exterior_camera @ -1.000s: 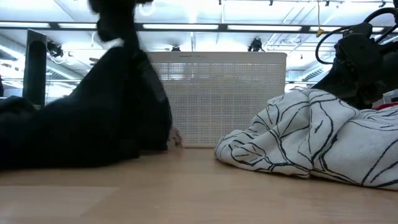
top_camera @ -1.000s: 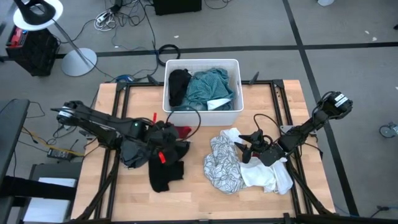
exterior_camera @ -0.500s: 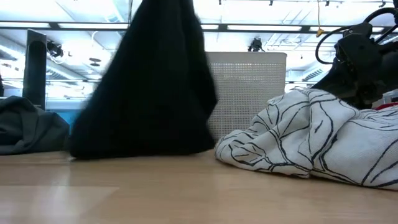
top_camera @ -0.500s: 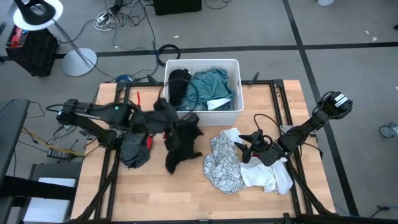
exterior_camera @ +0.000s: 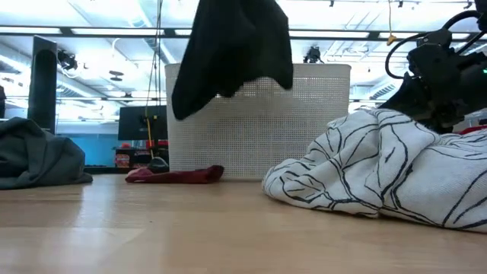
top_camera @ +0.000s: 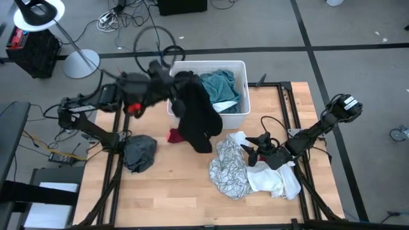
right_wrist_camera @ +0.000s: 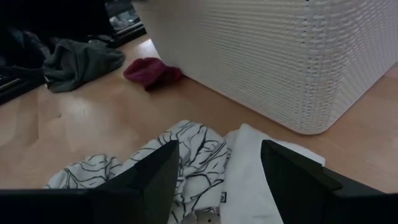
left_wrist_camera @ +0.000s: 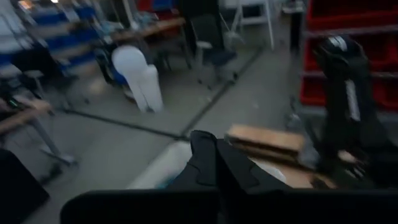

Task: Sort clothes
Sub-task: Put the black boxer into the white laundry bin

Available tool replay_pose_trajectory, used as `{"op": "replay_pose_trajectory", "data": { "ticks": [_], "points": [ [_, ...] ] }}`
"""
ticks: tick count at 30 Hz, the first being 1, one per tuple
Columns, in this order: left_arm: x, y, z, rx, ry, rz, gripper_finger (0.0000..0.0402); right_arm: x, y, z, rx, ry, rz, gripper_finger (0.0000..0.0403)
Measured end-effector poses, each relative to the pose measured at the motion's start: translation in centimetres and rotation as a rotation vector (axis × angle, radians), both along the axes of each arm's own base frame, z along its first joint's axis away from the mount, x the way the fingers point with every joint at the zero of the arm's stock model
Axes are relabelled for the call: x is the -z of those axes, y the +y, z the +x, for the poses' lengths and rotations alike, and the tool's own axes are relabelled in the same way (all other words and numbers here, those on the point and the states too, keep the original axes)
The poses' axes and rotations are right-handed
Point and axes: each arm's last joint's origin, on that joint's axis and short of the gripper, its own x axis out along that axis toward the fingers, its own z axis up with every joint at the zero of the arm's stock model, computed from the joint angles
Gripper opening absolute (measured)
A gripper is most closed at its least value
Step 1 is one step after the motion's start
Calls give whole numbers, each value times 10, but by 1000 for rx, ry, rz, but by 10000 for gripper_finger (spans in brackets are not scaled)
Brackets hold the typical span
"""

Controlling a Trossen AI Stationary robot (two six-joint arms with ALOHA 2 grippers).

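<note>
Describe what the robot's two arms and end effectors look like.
Both arms are dark, jointed and slim. The left arm carries looping black cables and small red marks near its wrist. The right arm ends in a black end effector with two broad, flat, matte fingers.

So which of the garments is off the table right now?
The black garment, hanging from the left gripper at the bin's front rim; the others lie on the table or in the bin.

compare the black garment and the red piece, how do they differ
The black garment hangs in the air from the left gripper at the bin's front-left edge; the red piece lies flat on the table, held by nothing. The black garment is much larger and drapes long; the red piece is a small crumpled heap. Both are soft fabric and outside the bin.
</note>
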Motion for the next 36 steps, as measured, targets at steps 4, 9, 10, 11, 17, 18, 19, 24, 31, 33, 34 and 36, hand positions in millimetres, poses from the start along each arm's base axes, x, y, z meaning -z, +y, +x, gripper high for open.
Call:
{"op": "replay_pose_trajectory", "data": {
  "ticks": [4, 9, 10, 11, 17, 18, 19, 24, 31, 33, 34, 36],
  "points": [
    [-14, 15, -1, -54, -90, 66, 0, 0, 0, 0, 0, 1, -1, 228],
    [-28, 31, -4, -114, -202, 133, 0, 0, 0, 0, -2, 5, -8, 228],
    [-31, 34, -4, -120, -228, 148, 0, 0, 0, 0, -2, 5, -8, 228],
    [-34, 36, -5, -124, -253, 161, 0, 0, 0, 0, -2, 5, -8, 228],
    [-48, 52, -12, -131, -392, 211, 0, 0, -2, 1, 5, 5, -8, 228],
    [-50, 54, -13, -137, -407, 216, 0, 0, -2, 1, 8, 5, -8, 228],
    [-50, 57, -13, -140, -414, 221, 0, 0, -2, 1, 8, 6, -8, 228],
    [-46, 67, -14, -145, -366, 225, 0, 0, -2, 1, 2, 12, -12, 228],
    [-11, 76, 0, -130, -44, 143, 0, 0, -2, 1, -1, 16, -19, 228],
    [3, 79, 5, -128, 62, 100, 0, 0, -2, 1, -1, 16, -19, 228],
    [11, 81, 9, -129, 116, 79, 0, 0, -2, 1, -1, 16, -19, 228],
    [27, 85, 17, -134, 221, 34, 0, 0, -2, 1, -1, 16, -19, 228]
  ]
}}
